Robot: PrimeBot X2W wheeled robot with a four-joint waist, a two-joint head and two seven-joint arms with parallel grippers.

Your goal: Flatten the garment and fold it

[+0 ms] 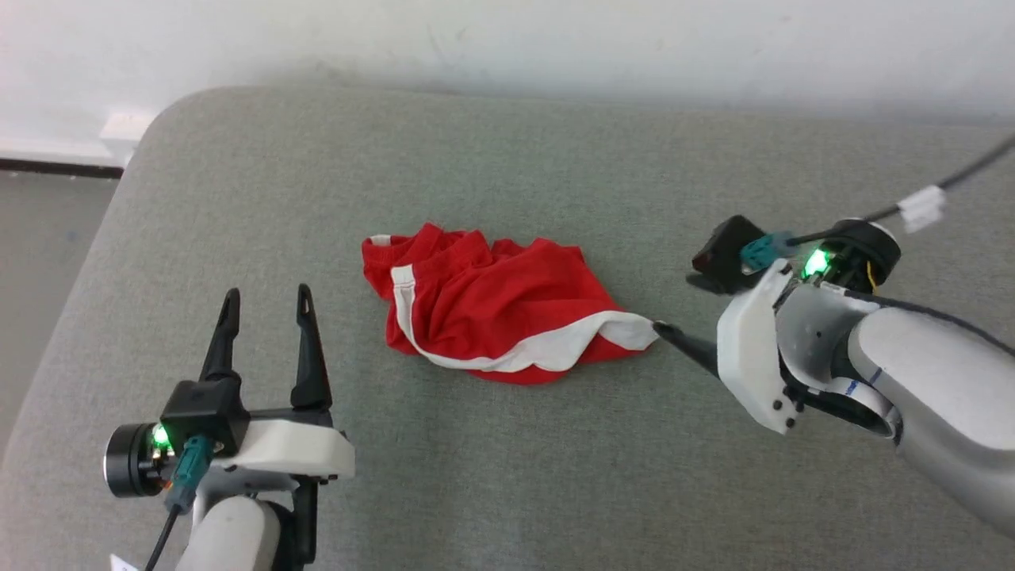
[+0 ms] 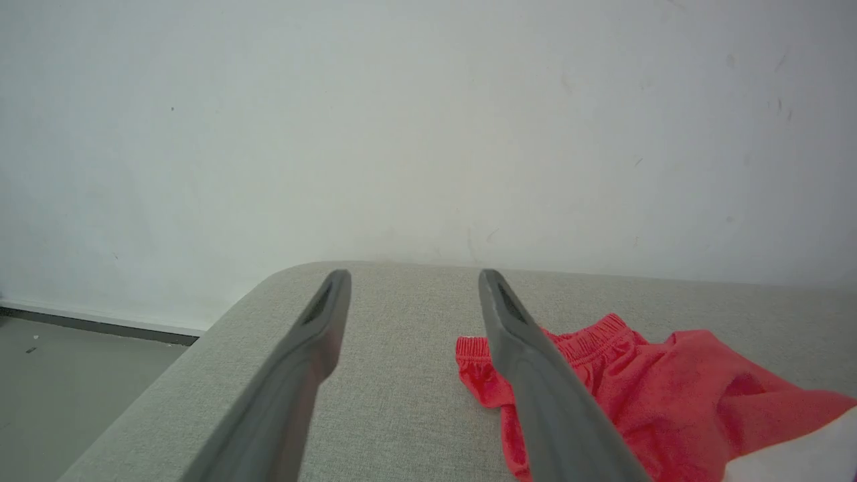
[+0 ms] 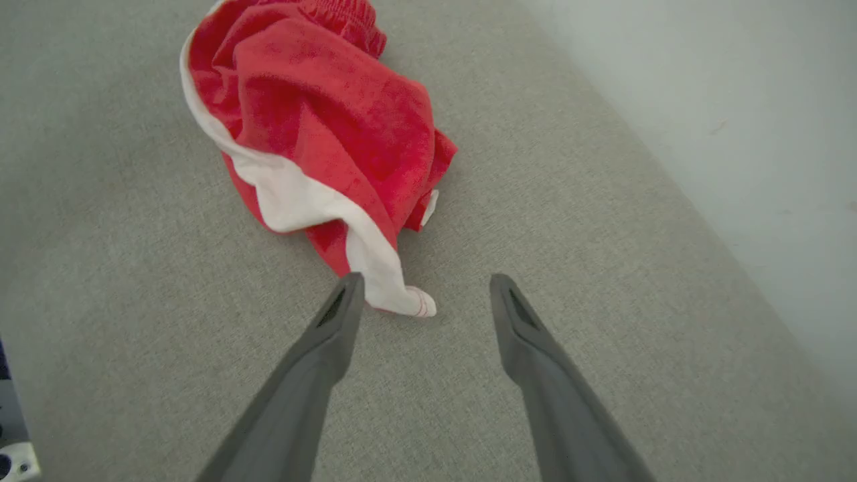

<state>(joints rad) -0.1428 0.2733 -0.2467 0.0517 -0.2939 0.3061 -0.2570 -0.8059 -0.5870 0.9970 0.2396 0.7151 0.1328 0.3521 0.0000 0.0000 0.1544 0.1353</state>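
Grey cushion [image 1: 507,476] against a white wall [image 1: 507,40], floor [image 1: 40,262] past its left edge. Shorts [image 1: 492,309] lie crumpled mid-cushion, bare fabric around. Left gripper [image 1: 268,292] and right gripper [image 3: 426,278] are spread, empty.

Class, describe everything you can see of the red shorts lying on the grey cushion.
The garment is a small pair of bright red shorts in thin, soft-looking fabric, with white bands along the hem and side and a gathered elastic waistband. It lies crumpled, not flat, on the grey cushion. One white hem corner points toward the open right gripper, whose fingertip sits beside it; contact cannot be told. Nothing holds it.
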